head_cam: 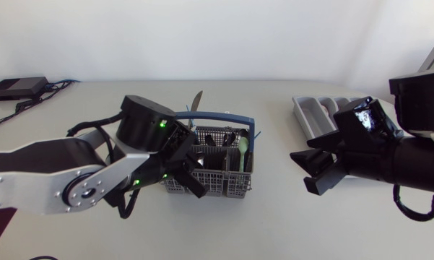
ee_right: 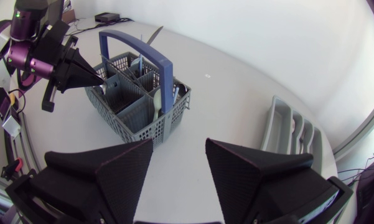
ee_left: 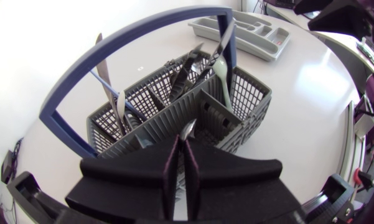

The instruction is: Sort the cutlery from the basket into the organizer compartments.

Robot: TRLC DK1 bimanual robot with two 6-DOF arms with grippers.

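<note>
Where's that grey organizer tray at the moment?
In the head view, the organizer tray sits at the table's far right, behind the right gripper, well apart from the basket.

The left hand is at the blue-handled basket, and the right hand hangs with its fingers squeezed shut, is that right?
Not quite: the right hand hangs with its fingers wide open, as the right wrist view shows. The left hand is indeed at the blue-handled basket, shut on a piece of cutlery.

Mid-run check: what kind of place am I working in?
Probably a robotics test bench, not a kitchen: plain white table, one cutlery basket, one grey organizer, a black box with cables.
</note>
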